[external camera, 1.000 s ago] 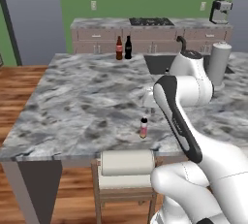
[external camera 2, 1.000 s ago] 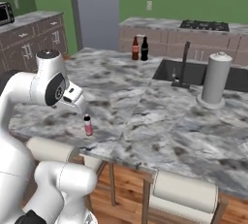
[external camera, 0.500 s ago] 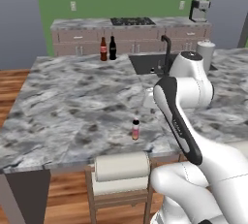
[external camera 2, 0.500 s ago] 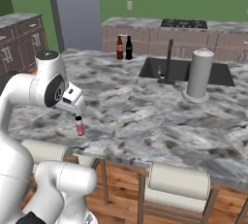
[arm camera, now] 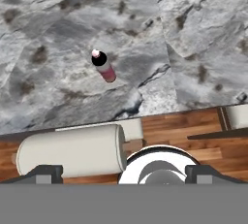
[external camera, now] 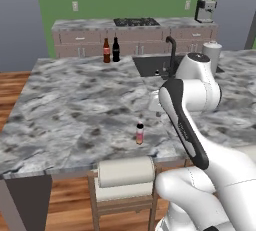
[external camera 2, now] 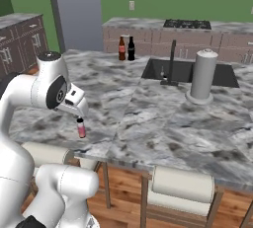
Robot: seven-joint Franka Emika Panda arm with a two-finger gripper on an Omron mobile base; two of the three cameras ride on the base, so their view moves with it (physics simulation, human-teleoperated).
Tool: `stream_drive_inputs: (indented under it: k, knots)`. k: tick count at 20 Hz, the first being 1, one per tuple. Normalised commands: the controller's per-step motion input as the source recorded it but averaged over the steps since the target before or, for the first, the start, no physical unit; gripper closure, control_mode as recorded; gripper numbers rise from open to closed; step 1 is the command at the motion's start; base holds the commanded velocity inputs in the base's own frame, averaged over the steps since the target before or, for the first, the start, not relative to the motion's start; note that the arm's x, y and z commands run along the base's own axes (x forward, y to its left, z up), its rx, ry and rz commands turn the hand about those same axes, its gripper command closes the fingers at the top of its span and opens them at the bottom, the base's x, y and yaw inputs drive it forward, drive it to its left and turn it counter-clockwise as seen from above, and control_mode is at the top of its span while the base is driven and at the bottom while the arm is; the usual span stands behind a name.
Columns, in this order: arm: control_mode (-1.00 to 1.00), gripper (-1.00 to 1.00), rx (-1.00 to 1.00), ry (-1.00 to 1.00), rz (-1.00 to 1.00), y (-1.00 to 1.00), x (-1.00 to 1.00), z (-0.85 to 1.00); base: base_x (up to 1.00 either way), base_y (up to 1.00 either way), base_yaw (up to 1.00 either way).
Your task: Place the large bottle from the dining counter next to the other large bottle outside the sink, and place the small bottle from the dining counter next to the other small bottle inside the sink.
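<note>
Marbled grey-and-white stone of the dining counter [external camera: 75, 105] spreads across your left base view, with the small bottle [external camera: 140, 133] standing upright near its front edge, just above a pale-cushioned stool [external camera: 125, 172]. Far behind it, beside the sink [external camera: 150, 66], the large bottle [external camera: 106, 51] with its red label stands close beside the other large bottle [external camera: 116, 50], so that half of the task looks done. From the right base view, the small bottle [external camera 2: 81, 127] sits ahead of the gripper [external camera 2: 76, 104] and lower, apart from it; the sink [external camera 2: 163, 69] lies well beyond, past the black faucet [external camera 2: 171, 59] and a tall grey canister [external camera 2: 202, 75]. Looking along the hand, you see the small bottle [arm camera: 103, 66] from above, dark cap toward you, with counter all around it. Your jaws stand wide apart and hold nothing. You appear to be lining up over the small bottle; next, move forward and over to it while lowering, until the fingers flank its body, then close gently so it does not tip.
</note>
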Motion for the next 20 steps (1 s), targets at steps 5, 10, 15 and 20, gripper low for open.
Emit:
stream_drive_inputs:
  k: [5, 10, 15, 20]
  knots:
    - [-1.0, -1.0, 0.0, 0.0, 0.01, 0.12, 0.14, 0.0, 0.0, 0.0, 0.0]
    - [-1.0, -1.0, 0.0, 0.09, 0.11, 0.19, 0.17, 0.0, 0.0, 0.0, 0.0]
    - [-1.0, -1.0, 0.0, 0.04, 0.04, 0.03, 0.21, 0.0, 0.0, 0.0, 0.0]
    - [-1.0, -1.0, 0.0, -0.01, 0.05, -0.01, 0.23, 0.0, 0.0, 0.0, 0.0]
